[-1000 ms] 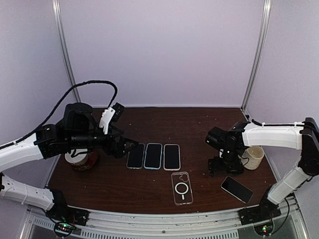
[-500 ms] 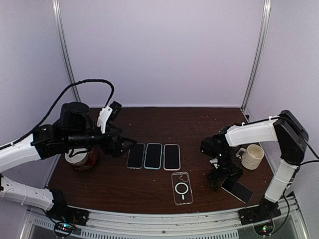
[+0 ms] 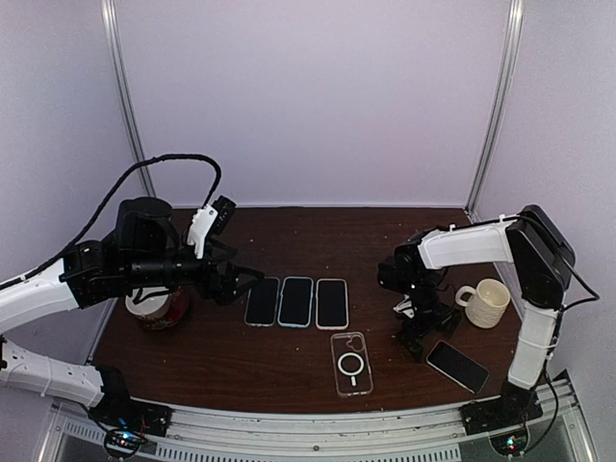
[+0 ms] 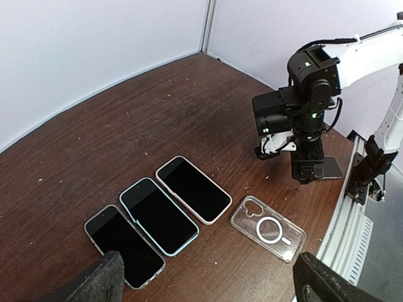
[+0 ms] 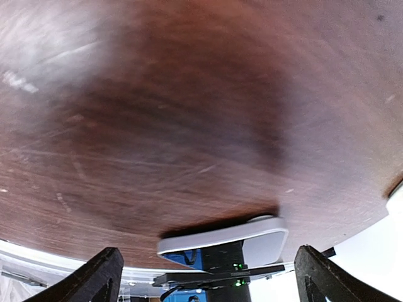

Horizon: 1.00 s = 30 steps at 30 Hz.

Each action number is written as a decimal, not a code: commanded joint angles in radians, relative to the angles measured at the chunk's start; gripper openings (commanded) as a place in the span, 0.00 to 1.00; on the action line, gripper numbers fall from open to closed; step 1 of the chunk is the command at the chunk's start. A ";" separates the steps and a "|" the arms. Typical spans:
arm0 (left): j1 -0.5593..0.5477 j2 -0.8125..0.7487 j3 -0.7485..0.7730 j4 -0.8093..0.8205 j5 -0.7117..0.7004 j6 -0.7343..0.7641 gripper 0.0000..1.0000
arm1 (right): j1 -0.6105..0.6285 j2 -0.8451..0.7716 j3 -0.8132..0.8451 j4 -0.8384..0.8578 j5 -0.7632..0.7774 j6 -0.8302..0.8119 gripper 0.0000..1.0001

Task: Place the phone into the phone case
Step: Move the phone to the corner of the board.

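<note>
The bare phone (image 3: 457, 366) lies screen-up at the front right of the table. In the right wrist view the phone (image 5: 223, 242) appears edge-on, just ahead of the wide-apart fingertips. My right gripper (image 3: 421, 335) is open, tipped down low over the table at the phone's left end, holding nothing. The clear phone case (image 3: 351, 363) with its white ring lies flat to the left of the phone, and the left wrist view also takes in this case (image 4: 267, 219). My left gripper (image 3: 241, 281) hovers open and empty beside the row of phones.
Three cased phones (image 3: 295, 301) lie in a row at mid-table. A cream mug (image 3: 486, 302) stands right of the right arm. A red cup (image 3: 154, 308) sits under the left arm. The table's front edge (image 3: 318, 409) runs close in front of the phone and case.
The right gripper has dropped toward the table and swung nearer the bare phone's left end, its arm folding back. The left arm has barely shifted.
</note>
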 commanded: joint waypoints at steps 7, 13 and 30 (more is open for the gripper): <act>0.007 0.010 -0.008 0.049 0.013 0.022 0.98 | -0.065 -0.237 0.016 0.100 0.080 0.203 1.00; -0.001 0.255 0.013 0.166 0.164 0.021 0.84 | -0.154 -0.423 -0.153 0.202 0.197 0.417 1.00; -0.265 1.328 1.039 -0.025 0.152 0.163 0.66 | -0.265 -0.728 -0.497 0.161 0.338 0.808 0.00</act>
